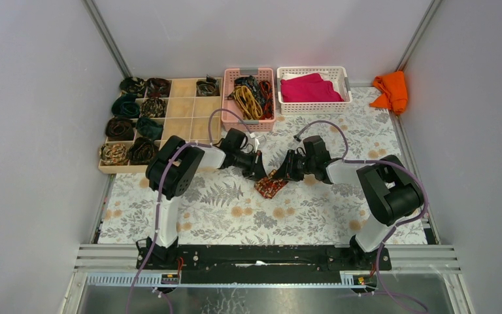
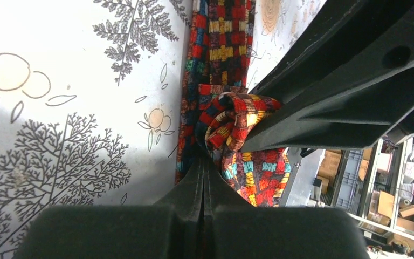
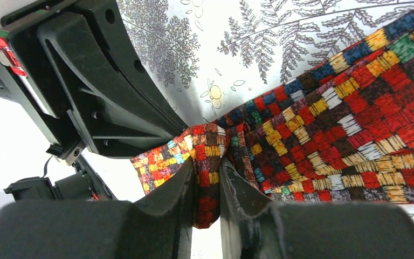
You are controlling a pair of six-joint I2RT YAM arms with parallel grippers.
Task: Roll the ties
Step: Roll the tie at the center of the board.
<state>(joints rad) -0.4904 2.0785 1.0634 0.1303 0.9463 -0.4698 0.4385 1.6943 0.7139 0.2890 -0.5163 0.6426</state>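
Observation:
A red, orange and dark checked tie [image 1: 271, 188] lies bunched on the fern-print table cover, between the two grippers. My left gripper [image 1: 260, 173] is shut, its tips [image 2: 202, 164] pinching a fold of the tie [image 2: 232, 118]. My right gripper [image 1: 282, 171] faces it from the right, and its jaws [image 3: 207, 167] are slightly open around a doubled strip of the tie [image 3: 356, 108]. The two grippers nearly touch. In the left wrist view the right gripper's black body [image 2: 345, 81] presses against the rolled fold. The tie's long flat part runs away across the cover.
A wooden compartment tray [image 1: 183, 108] at the back left holds several rolled ties. A pink basket [image 1: 248, 70] beside it holds loose ties. A white basket [image 1: 314, 69] holds a magenta cloth [image 1: 308, 88]. An orange cloth [image 1: 392, 90] lies in the back right corner.

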